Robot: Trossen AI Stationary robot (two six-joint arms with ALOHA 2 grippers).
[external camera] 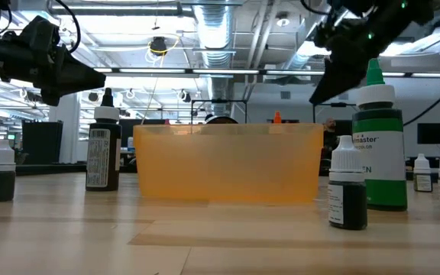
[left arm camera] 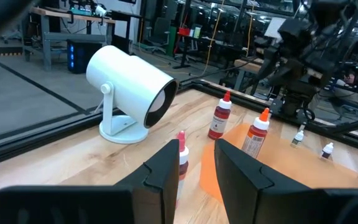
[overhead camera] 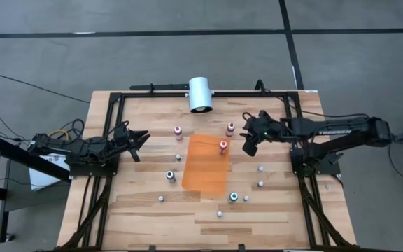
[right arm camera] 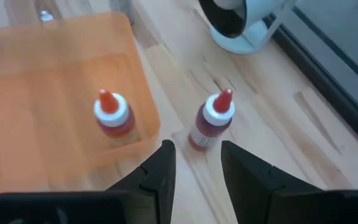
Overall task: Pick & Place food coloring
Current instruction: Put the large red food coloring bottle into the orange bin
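The table (overhead camera: 145,210) carries an orange tray (overhead camera: 205,168) at its middle. Behind the tray stands a white cylinder (overhead camera: 200,94). The right gripper (overhead camera: 249,143) hangs just right of the tray's far corner, fingers narrowly apart, holding nothing. The left gripper (overhead camera: 140,142) waits well left of the tray, partly open and empty. One red-topped bottle (overhead camera: 223,146) stands inside the tray; another (overhead camera: 231,128) is just behind it, the rest scattered around.
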